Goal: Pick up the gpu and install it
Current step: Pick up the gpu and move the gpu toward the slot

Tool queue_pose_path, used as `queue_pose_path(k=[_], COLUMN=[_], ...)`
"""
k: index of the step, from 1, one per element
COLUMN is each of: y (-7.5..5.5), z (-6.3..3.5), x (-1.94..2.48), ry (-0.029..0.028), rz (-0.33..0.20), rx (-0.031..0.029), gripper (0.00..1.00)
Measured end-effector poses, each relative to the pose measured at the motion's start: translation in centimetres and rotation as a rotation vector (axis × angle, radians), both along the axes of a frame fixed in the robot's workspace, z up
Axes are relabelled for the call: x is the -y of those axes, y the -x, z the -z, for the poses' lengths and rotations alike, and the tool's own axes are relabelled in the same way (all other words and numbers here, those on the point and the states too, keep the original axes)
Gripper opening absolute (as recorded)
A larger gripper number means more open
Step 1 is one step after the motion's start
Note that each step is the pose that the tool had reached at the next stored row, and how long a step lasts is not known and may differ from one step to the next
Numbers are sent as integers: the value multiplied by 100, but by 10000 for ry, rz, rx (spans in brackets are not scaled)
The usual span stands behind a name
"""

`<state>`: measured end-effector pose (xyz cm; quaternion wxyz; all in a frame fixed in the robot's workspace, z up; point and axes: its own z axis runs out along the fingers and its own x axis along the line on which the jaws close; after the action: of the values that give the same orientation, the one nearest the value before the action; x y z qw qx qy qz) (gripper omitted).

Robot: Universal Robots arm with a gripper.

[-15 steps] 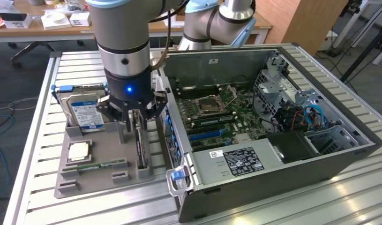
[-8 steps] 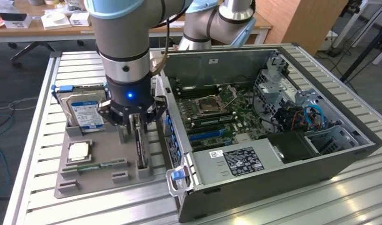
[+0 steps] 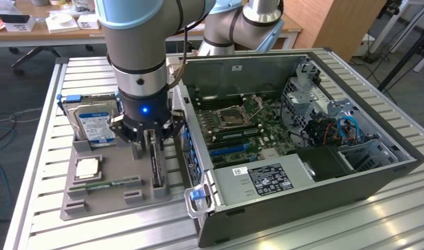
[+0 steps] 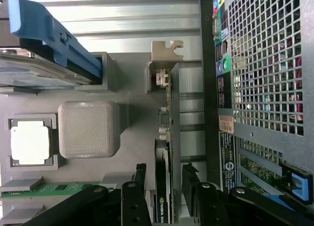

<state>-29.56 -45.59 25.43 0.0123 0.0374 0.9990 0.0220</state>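
Wrist view first: my gripper (image 4: 165, 169) is partly open and dropped right over the gpu (image 4: 167, 152), with 1 of the fingers (image 4: 140, 186) on each side of the card. I can see a sliver of gap on both sides, so I'd say nothing is clamped.

The gpu is standing on its long edge in a slot of the gray holder tray (image 4: 132, 88). Its metal bracket (image 4: 164, 51) is at the end away from me.

In the exterior view it's the same story. The gripper (image 3: 153, 141) sits low over the thin black gpu (image 3: 156, 169), which is parked upright in the holder tray (image 3: 93, 203).

Also on that tray:
- hard drive (image 3: 93, 122), propped up
- CPU (image 3: 87, 167), lying flat
- RAM stick (image 3: 114, 183), standing on its long edge

All 3 are well clear of my fingers.

The tray lies on the slatted counter (image 3: 41, 156), just beside the open PC case (image 3: 302, 177), on the exterior view's left of it. Inside the case the motherboard (image 3: 240, 125) is exposed, and I can't spot any card seated on it.

Progress-wise, I'm lined up for the grab and that's about it. My read is the pick-up isn't done and the whole install is left.
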Motion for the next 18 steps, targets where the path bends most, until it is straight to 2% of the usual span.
queue_pose_path(k=[3, 10, 14, 18], y=[-1, 0, 0, 1], z=[11, 107, 106, 107], x=[-1, 0, 0, 33], ry=[-5, -2, -1, -2], rz=[0, 0, 0, -7], rx=[5, 2, 0, 1], gripper=[43, 43, 43, 43])
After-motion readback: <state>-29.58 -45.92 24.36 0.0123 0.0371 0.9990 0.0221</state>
